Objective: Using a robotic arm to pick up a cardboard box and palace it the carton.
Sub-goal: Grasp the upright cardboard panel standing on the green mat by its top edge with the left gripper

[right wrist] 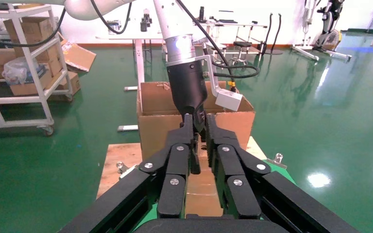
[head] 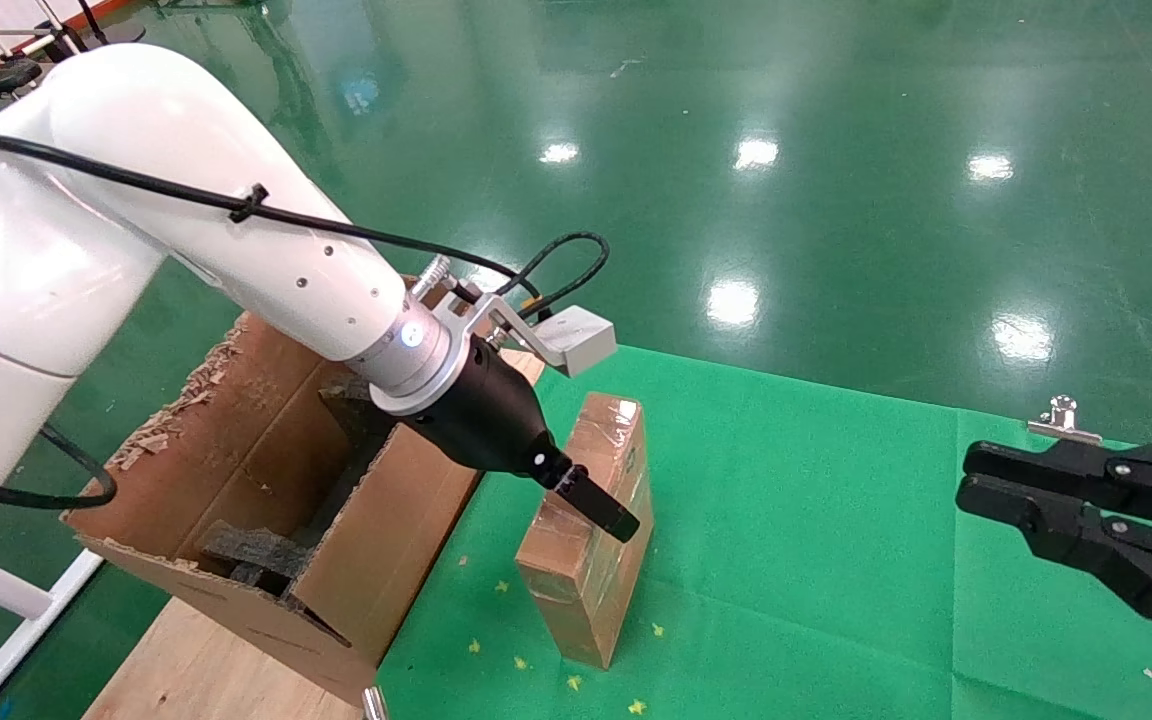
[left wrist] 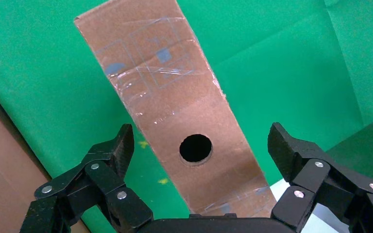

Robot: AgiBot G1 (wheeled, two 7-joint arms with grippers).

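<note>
The approach to the grasp is in hand. The left gripper (left wrist: 201, 145) hangs over the cardboard box (head: 588, 525), fingers spread either side of its narrow holed face, not touching. The box stands on the green cloth (head: 836, 560) near its left edge, just beside the carton (head: 266, 500). Next comes lowering and closing. The right gripper (head: 976, 480), fingers together, idles at the right edge.

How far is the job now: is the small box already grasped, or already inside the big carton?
Done: the left gripper has reached the cardboard box, its jaws open on either side. In hand: moving in to close on it; the box is not yet gripped and stands on the green cloth. Left: lifting it into the carton. The right gripper waits aside.
</note>
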